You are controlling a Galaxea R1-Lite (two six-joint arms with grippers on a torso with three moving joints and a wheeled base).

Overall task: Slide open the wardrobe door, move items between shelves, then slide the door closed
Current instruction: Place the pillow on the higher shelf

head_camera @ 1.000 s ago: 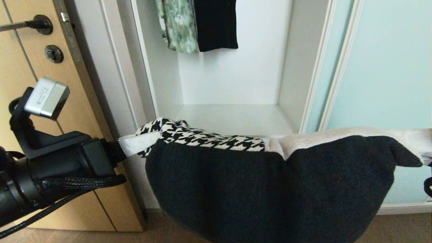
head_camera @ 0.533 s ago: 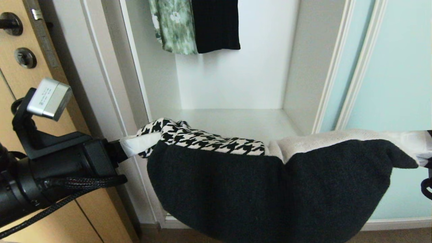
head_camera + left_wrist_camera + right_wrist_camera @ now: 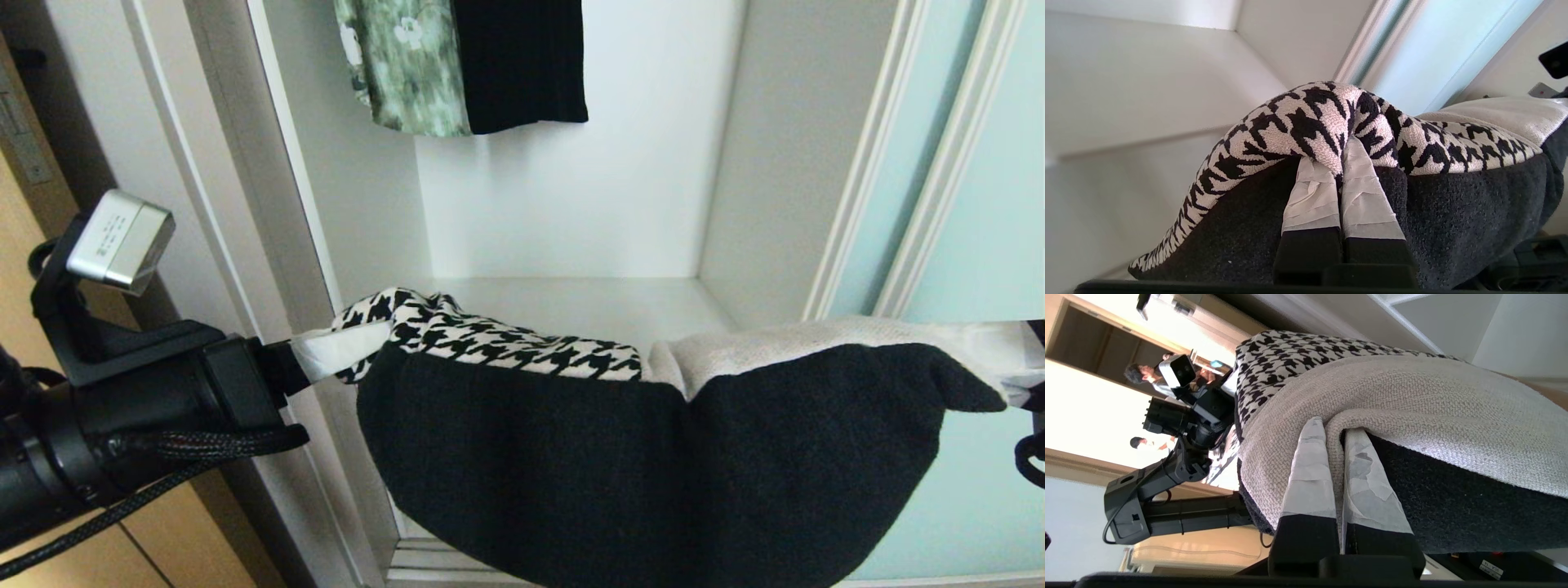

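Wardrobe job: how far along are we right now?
Done: the sliding wardrobe door is open, exposing a bare shelf. In hand: the folded stack hangs in front of that shelf, between the left gripper and the right gripper, each with fingers pinched on fabric. Left: set the stack on a shelf, release, close the door.

Cloth bundle against a matt white shelf

I see fleecy dark fabric, woven beige cloth, nubbly houndstooth, frosted glass door.
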